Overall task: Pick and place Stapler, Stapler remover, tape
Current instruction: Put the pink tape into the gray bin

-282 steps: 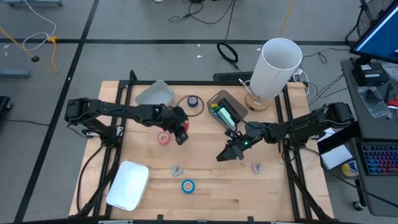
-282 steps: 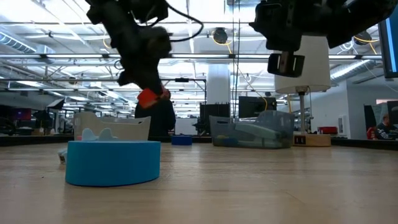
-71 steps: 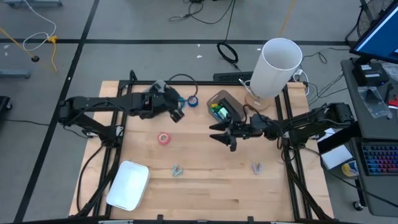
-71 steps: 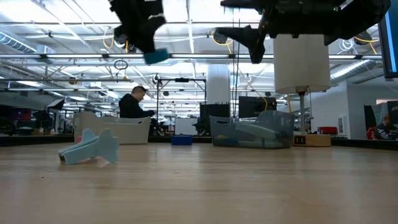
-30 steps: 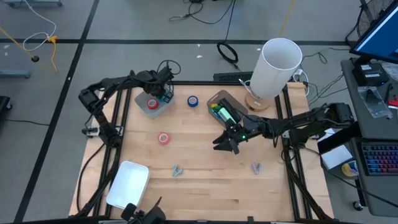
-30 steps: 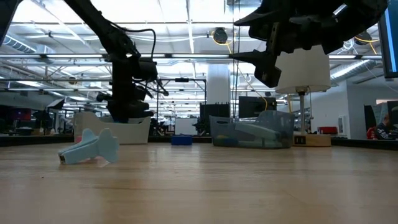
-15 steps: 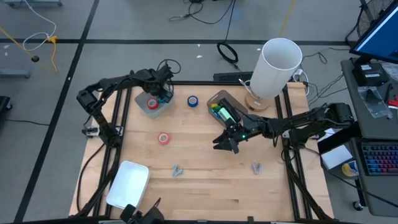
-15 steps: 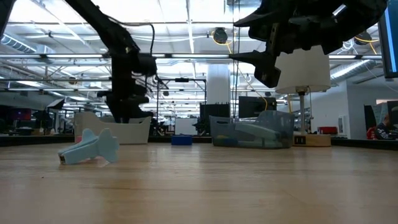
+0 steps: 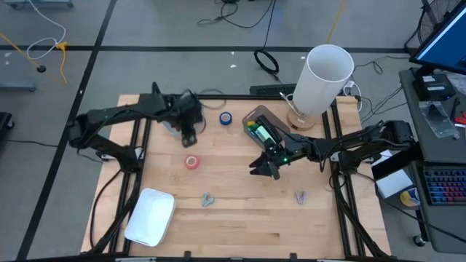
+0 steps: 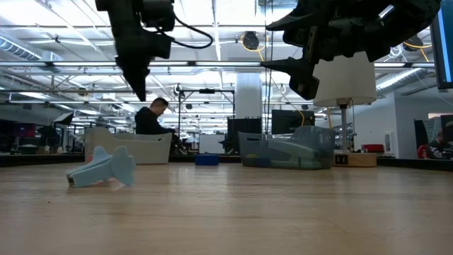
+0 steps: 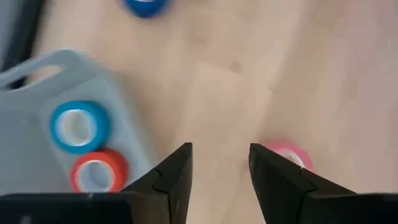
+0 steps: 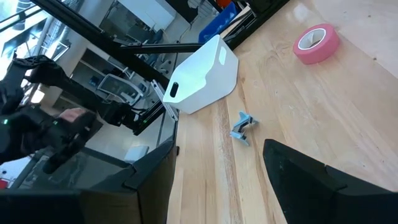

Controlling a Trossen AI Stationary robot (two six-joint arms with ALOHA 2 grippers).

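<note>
High view: the left pincer (image 9: 191,137) hangs above the desk (image 9: 240,218), just beside the grey tray (image 9: 169,122) at the far left and short of the pink tape roll (image 9: 191,161) lying on the bare wood nearer the front. Its fingers stand apart with nothing between them; the left wrist view shows wood in the gap, the pink roll (image 11: 287,154) partly hidden behind one finger (image 11: 273,168). The same view shows the tray (image 11: 31,134) holding two rolls side by side and touching, a blue roll (image 11: 76,126) and a red roll (image 11: 94,172). A second blue roll (image 9: 226,118) lies on the wood beyond the tray, near a clear bin (image 9: 263,124) with green and yellow things inside.

The right pincer (image 9: 263,168) hovers over the middle of the desk, just in front of the clear bin. Its fingers are spread wide and empty, as the right wrist view shows. Nearer the front edge lie a small blue staple remover (image 9: 207,199), a white bin (image 9: 150,215) at the front left corner, and a second small grey-blue piece (image 9: 299,196) to the right. A tall white cylinder (image 9: 325,78) stands at the far right corner.
</note>
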